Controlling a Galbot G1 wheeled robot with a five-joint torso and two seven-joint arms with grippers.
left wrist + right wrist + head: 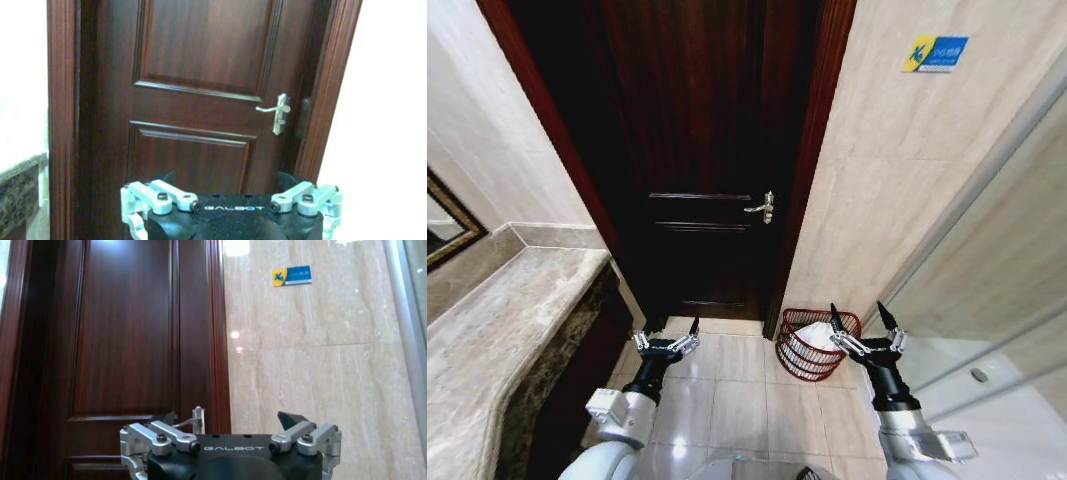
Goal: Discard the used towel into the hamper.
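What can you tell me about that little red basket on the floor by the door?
The hamper is a small round basket of dark reddish-brown openwork wire, narrowing toward its base. It stands upright on the pale tiled floor, in the corner where the dark wooden door's frame meets the marble wall. Something white, apparently the towel, lies inside. The right gripper, open, is held well above its rim without touching it.

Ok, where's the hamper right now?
In the head view the hamper sits on the floor at the door frame's right foot against the tiled wall, white cloth inside, just ahead-left of the right gripper.
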